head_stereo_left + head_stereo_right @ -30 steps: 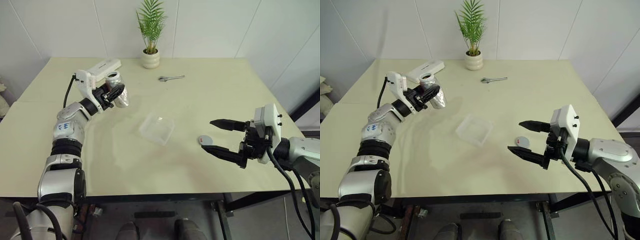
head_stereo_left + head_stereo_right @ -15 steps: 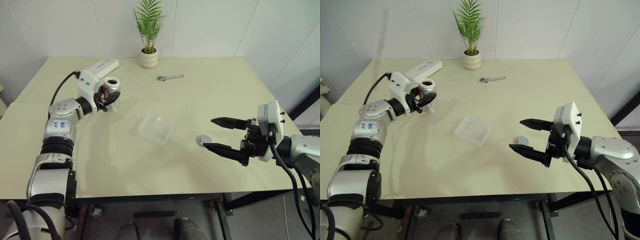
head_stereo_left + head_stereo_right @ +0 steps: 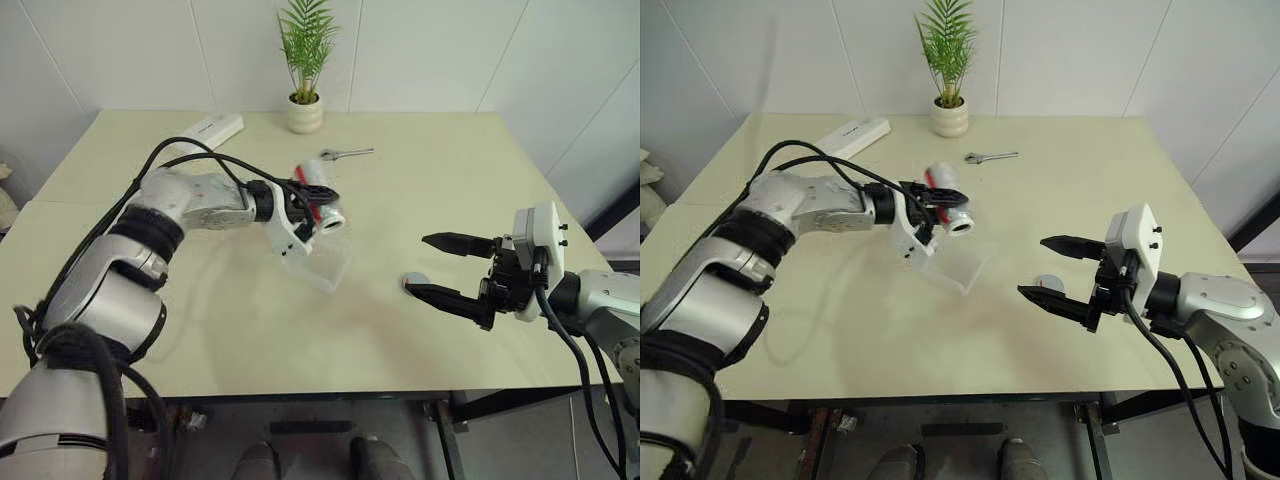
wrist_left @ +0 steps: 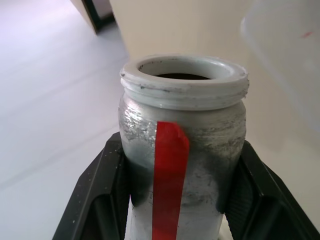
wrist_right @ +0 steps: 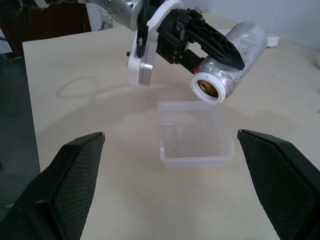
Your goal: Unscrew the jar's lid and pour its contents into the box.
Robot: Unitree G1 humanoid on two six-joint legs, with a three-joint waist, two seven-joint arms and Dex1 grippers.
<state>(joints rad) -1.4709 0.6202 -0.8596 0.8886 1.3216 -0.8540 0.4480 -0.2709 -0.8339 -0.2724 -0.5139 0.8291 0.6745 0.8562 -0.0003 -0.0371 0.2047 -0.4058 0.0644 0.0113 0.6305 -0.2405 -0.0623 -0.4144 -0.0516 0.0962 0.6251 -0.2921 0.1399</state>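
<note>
My left gripper (image 3: 308,207) is shut on the jar (image 3: 319,197), a silvery-grey cylinder with a red stripe (image 4: 169,175). The jar has no lid on and lies tipped on its side in the air. Its white mouth (image 5: 209,88) slants down over the far edge of the clear plastic box (image 3: 322,266), with something brownish showing inside the mouth. A couple of tiny dark specks lie on the box floor (image 5: 195,159). The grey lid (image 3: 413,282) rests on the table to the right of the box. My right gripper (image 3: 417,265) hangs open well above the table, holding nothing.
A white plant pot (image 3: 304,113) stands at the table's far edge, with a white oblong device (image 3: 210,129) to its left. A metal wrench (image 3: 345,153) lies behind the jar. The table's front edge runs close below my right gripper.
My left arm has swung the jar from the far left of the table to above the box and tipped it from upright onto its side. The right gripper has stayed put.
</note>
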